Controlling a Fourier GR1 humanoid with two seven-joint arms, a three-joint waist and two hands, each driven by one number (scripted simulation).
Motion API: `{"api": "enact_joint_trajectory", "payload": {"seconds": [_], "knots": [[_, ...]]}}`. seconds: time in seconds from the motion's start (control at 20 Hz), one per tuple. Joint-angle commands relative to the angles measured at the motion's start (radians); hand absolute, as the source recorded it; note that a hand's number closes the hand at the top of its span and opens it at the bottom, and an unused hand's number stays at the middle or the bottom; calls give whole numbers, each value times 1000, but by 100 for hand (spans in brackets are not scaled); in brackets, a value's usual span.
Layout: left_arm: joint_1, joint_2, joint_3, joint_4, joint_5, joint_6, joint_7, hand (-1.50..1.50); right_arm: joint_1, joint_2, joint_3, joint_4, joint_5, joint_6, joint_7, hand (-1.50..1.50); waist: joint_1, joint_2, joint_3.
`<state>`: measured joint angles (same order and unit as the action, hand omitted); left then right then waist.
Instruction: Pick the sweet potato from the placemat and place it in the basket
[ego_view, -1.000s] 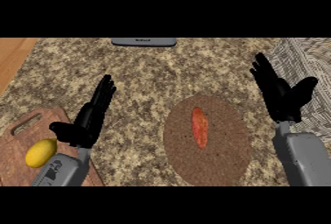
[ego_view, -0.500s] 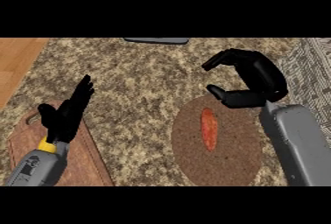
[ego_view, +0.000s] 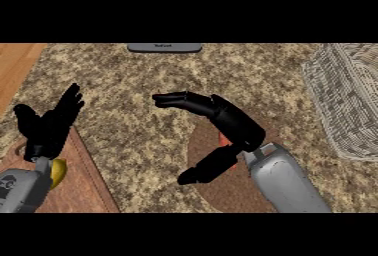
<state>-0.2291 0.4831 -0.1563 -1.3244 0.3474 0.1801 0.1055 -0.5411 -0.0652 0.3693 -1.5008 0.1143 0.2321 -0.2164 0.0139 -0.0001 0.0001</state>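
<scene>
The round brown placemat (ego_view: 205, 150) lies right of centre on the speckled counter. Of the orange sweet potato (ego_view: 224, 141) only a thin sliver shows on it, the remainder being hidden under my right hand (ego_view: 235, 124). That hand hovers open over the mat, fingers stretched up-left and thumb pointing down-left. I cannot tell whether it touches the potato. The woven grey basket (ego_view: 345, 100) stands at the right edge, apart from the hand. My left hand (ego_view: 48, 126) rests open at the left, fingers up.
A wooden cutting board (ego_view: 85, 187) lies at the lower left with a yellow lemon (ego_view: 58, 172) on it, partly behind my left forearm. A flat grey object (ego_view: 164, 47) sits at the counter's far edge. Wood surface shows at the top left.
My right hand has swung left and down over the placemat, covering most of the sweet potato, with fingers spread wider. The left hand stays open at the left.
</scene>
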Motion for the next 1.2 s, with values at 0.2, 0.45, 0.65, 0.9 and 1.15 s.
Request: {"api": "enact_joint_trajectory", "payload": {"seconds": [0.2, 0.45, 0.65, 0.9, 1.15], "knots": [[46, 23, 18, -18, 9, -29, 11, 0, -240, -167, -15, -52, 101, 139, 449, -150, -11, -10, -3], [36, 19, 17, -25, -2, -15, 32, 0, -390, -300, -57, -39, 202, 224, 654, -150, -19, -9, -2], [22, 8, 22, -58, -4, -12, 52, 0, -537, -340, -164, 60, 56, 420, 756, -150, -7, -3, -1], [22, 18, 53, -2, 11, -65, 28, 0, -580, -343, -152, 169, -72, 633, 781, -150, -1, 0, -2], [23, -16, 48, -43, -32, -16, 57, 0, -461, -461, -275, 118, -201, 759, 724, -150, -16, -4, 0]]}}
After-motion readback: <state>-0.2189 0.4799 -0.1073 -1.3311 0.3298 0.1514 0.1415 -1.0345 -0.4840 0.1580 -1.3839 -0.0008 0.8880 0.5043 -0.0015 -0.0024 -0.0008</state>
